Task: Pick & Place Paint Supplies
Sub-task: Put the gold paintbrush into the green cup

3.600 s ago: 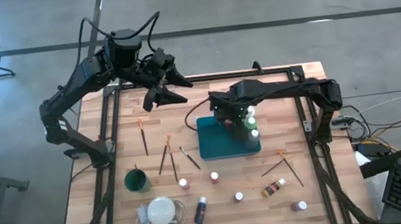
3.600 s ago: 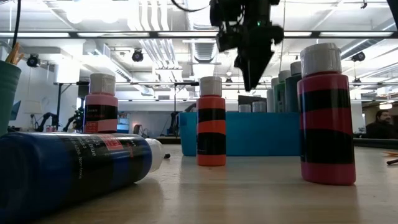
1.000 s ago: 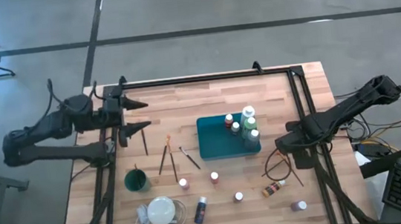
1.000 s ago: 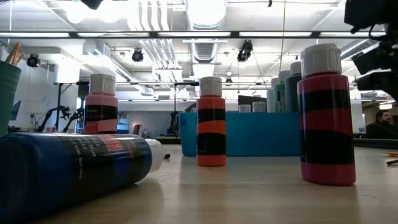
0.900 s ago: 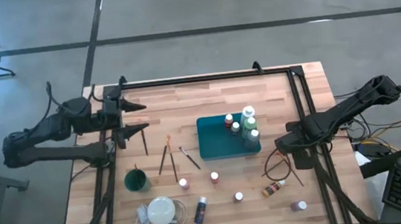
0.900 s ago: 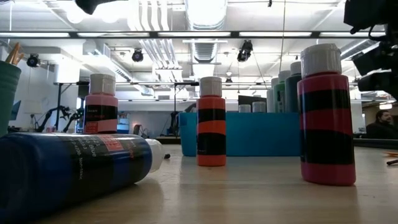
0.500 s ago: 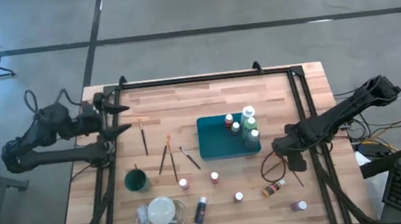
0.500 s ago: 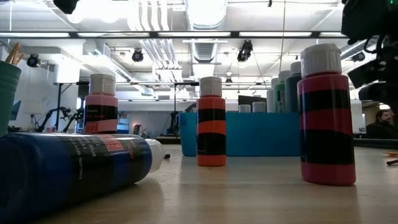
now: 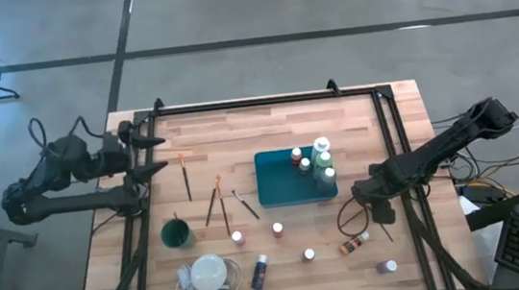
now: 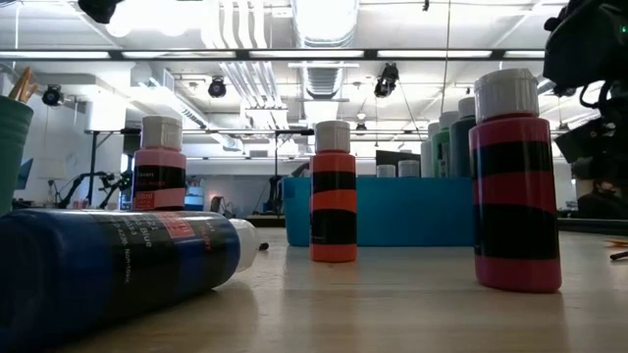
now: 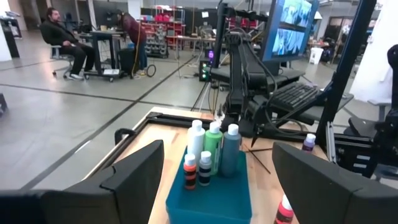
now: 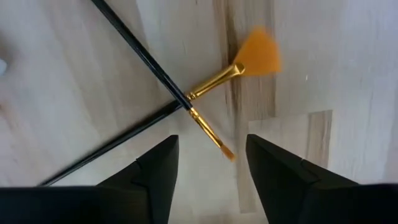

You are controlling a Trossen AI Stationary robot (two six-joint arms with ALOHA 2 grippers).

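The right gripper (image 12: 208, 165) is held low over two crossed dark-handled brushes (image 12: 155, 87) with gold ferrules near the wooden table's (image 9: 268, 130) right edge, jaws parted, nothing gripped. The left gripper (image 9: 155, 148) is parked wide open at the left rail. Five white-capped bottles (image 11: 213, 149) are seen upright in the teal rectangular tray (image 9: 274, 187).

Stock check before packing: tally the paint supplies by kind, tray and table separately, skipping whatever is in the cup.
Paint bottles in the teal tray: 5
Paint bottles loose on the table: 6
Brushes lying on the table: 6
Total: 17
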